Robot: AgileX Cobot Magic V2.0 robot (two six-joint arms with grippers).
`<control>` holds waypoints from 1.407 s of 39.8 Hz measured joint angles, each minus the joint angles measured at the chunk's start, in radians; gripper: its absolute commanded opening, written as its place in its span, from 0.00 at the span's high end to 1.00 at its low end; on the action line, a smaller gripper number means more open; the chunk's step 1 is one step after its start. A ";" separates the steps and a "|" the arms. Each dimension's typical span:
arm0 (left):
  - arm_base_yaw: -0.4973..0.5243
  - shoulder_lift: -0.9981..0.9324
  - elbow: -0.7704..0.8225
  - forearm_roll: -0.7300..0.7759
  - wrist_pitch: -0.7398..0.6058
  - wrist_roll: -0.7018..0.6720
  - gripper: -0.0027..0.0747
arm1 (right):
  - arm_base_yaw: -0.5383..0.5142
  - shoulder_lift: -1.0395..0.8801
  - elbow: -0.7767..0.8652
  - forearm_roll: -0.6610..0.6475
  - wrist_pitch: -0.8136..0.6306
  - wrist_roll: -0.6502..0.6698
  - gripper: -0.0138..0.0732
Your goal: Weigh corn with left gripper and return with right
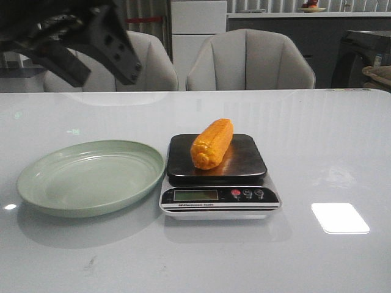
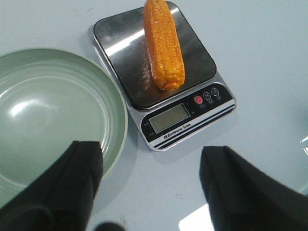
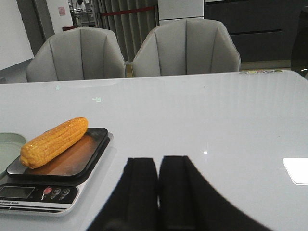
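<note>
Two gray chairs (image 1: pixel 247 58) are facing a white table (image 1: pixel 330 152), where a green plate (image 1: pixel 91 177) is sitting beside a scale (image 1: pixel 220 177). Left gripper (image 2: pixel 149 187) is hovering spread and empty; right gripper (image 3: pixel 158 185) is pressed closed. Corn (image 1: pixel 212 143) is lying on the scale platform.

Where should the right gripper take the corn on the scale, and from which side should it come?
Probably at the middle of the corn, from above, fingers across its narrow width. It lies flat on the scale, long axis pointing away from the robot, both long sides free.
</note>
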 measured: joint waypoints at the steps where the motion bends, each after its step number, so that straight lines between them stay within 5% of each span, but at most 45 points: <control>1: 0.000 -0.039 0.025 0.002 -0.003 0.000 0.35 | 0.000 0.000 0.000 0.000 0.000 0.000 0.66; 20: 0.000 -0.680 0.288 0.030 0.002 0.068 0.37 | 0.000 0.000 0.000 0.000 0.000 0.000 0.66; 26: 0.000 -0.854 0.355 0.048 0.033 0.126 0.52 | 0.000 0.000 0.000 0.000 0.000 0.000 0.66; 33: 0.000 -1.017 0.435 0.052 0.049 0.142 0.82 | 0.000 0.000 0.000 0.000 -0.014 0.000 0.66; 49: 0.000 -1.105 0.516 0.054 0.050 0.145 0.82 | 0.000 0.003 -0.029 -0.014 -0.041 0.000 0.66; 56: 0.000 -1.105 0.516 0.054 0.042 0.145 0.82 | 0.000 0.156 -0.155 -0.114 -0.012 0.000 0.66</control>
